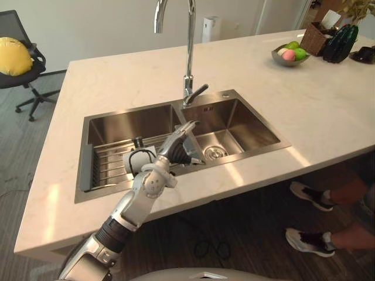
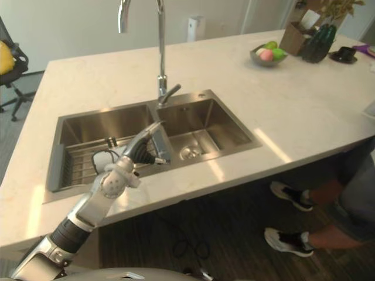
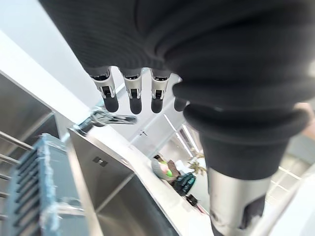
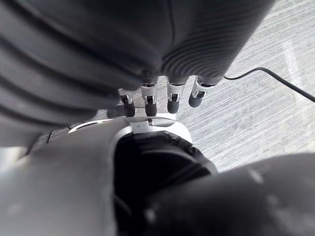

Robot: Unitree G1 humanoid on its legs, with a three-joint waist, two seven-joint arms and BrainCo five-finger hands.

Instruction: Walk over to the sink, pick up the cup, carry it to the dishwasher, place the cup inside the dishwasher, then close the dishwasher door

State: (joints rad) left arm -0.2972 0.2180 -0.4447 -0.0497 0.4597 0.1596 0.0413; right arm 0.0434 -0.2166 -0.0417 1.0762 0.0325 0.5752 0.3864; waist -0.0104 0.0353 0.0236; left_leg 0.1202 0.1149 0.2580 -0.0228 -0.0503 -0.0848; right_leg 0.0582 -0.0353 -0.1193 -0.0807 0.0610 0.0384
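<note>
The cup (image 1: 135, 161), white and apparently lying on its side, was seen on the wire rack (image 1: 108, 167) in the left basin of the sink (image 1: 258, 126). It was partly hidden by the left arm, so its exact pose could not be made out. The left hand (image 1: 181, 145) was held just at 3 o'clock of the cup, over the divider between the basins, with fingers straight and nothing gripped. The faucet (image 1: 188, 58) stood at 12 o'clock of that hand. The right hand (image 4: 173, 101) was seen above the floor (image 4: 266, 123), fingers relaxed and empty. On the desk (image 1: 117, 76), a fruit bowl (image 1: 290, 55) was set at 2 o'clock of the sink. A person's shoes (image 1: 309, 196) were seen at 4 o'clock.
</note>
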